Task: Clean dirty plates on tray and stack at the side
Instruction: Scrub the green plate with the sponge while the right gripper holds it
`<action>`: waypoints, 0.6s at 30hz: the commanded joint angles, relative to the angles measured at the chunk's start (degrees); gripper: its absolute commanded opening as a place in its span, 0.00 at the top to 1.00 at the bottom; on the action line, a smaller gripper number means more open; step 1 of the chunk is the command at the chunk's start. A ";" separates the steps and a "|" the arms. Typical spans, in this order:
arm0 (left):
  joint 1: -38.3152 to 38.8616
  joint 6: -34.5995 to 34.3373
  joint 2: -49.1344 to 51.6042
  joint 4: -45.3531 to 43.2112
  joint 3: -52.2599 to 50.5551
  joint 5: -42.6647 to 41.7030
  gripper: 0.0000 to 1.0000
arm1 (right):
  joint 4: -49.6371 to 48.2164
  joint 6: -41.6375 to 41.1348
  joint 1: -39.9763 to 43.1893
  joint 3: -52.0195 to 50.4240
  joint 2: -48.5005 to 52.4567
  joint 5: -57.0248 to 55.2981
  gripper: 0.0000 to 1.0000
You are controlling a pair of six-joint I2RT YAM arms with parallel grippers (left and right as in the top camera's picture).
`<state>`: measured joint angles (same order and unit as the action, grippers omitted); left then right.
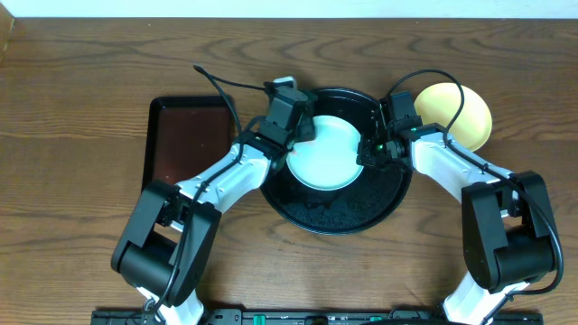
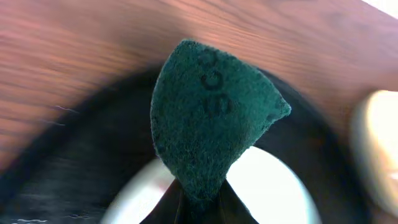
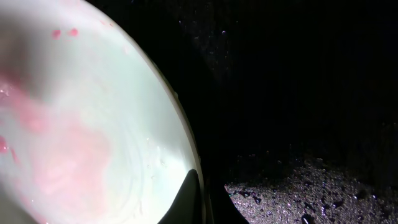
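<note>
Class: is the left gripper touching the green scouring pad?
Touching. Left wrist view: the left gripper pinches the green scouring pad by its lower tip.

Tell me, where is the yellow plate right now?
In the overhead view the yellow plate sits on the table at the far right, just outside the black tray and partly hidden behind the right arm.

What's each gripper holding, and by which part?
Left gripper pinches the green scouring pad by its bottom corner; right gripper apparently grips the white plate by its rim.

Robot lab workstation: wood-grain table (image 1: pixel 81 63), left arm (image 1: pixel 226 176), right arm (image 1: pixel 452 164).
</note>
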<state>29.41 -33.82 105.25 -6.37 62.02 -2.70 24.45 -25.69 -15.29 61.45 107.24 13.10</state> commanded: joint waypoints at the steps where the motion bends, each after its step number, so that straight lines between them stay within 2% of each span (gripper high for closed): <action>1: 1.64 -7.67 -0.48 -2.29 -0.28 -10.36 0.92 | 0.83 -1.73 0.61 -0.17 0.57 -3.80 0.99; 6: 3.87 -7.69 1.95 -4.96 -0.28 -10.32 0.92 | 0.42 -2.99 0.61 -0.17 0.57 -3.80 0.99; 11: 3.93 -11.17 5.18 -5.16 -0.28 -10.16 0.92 | 0.63 -2.99 0.61 -0.17 0.57 -3.78 0.99; 18: 3.93 -12.57 10.25 -7.28 -0.28 -10.36 0.92 | 0.46 -2.99 0.61 -0.17 0.57 -3.78 0.99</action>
<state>33.50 -45.06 113.43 -12.29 61.95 -12.21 24.43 -28.03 -15.29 61.45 107.24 13.04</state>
